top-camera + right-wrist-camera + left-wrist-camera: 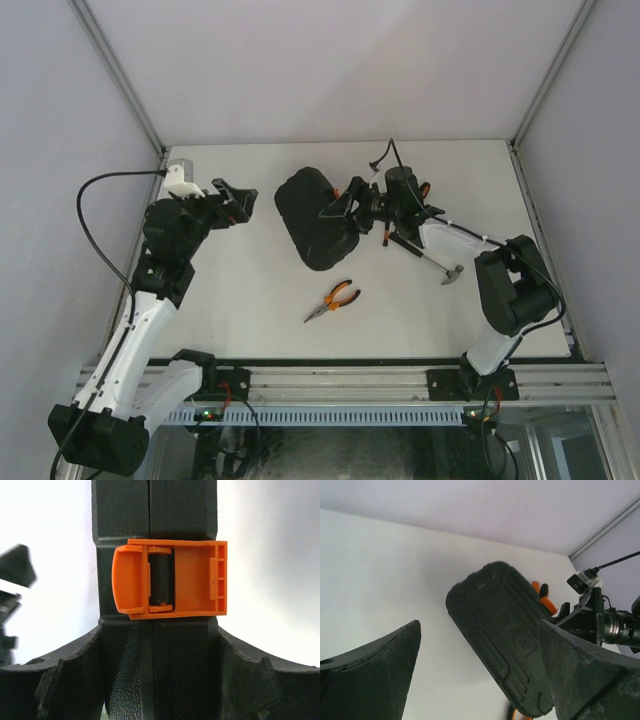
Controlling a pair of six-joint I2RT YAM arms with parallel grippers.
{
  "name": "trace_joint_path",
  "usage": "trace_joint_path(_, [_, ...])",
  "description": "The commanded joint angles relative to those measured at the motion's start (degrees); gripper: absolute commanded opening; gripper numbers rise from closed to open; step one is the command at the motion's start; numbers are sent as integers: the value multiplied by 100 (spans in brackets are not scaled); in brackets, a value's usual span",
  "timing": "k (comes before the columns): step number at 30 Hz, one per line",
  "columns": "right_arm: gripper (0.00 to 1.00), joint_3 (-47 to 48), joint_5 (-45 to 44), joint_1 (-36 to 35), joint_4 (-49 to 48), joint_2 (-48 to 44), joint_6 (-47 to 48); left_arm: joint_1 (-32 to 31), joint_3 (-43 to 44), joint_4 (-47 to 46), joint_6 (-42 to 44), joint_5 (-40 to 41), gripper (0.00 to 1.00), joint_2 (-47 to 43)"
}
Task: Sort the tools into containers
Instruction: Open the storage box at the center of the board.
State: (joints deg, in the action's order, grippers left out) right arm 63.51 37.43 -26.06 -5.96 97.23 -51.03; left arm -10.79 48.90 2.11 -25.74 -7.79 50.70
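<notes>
The left pincer [242,202] is seen at the left of the bench [250,300], spread to its full width and holding nothing, with its mouth turned toward the case [312,222], from which it is set apart. The case is held near the middle of the bench, shut, its two shells meeting along a seam, and the orange latch [170,577] is folded across that seam. The case is raised off the bench at the latch edge. It is judged to be stiff moulded plastic with a grained skin, bulky but probably light, since the tools seen are outside it. Its broad faces are too wide to be spanned, so a hold is best taken across its thickness at an edge. The latch is small and is likely to snap free only if its loose lip is pried while the body is braced. The pliers [334,299] lie alone nearer the arms. They are thin and flat to the bench, and are best taken across the orange grips near the pivot. The right pincer [342,208] is closed partway across the thickness of the case at the latch edge, one finger against each shell. To its right lies the hammer [432,256], likely head-heavy, for which a hold on the handle close to the head is advised.
</notes>
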Motion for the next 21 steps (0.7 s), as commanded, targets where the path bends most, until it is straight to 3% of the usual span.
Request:
trace_joint_path(1, [0,-306,-396,-327,-2075,-85,-2264,45,-181,351,-415,-10,100,-80])
trace_joint_path(5, [0,-594,-1411,-666,-2437,-14,-2803,72,-108,717,-575,-63,100,57])
trace_joint_path(10, [0,-570,-1915,-833,-2786,458,-3049,76,-194,758,-585,-119,100,155])
trace_joint_path(21, [9,-498,-3223,-1126,-2045,830,-1974,79,-435,932,-567,116,100,215])
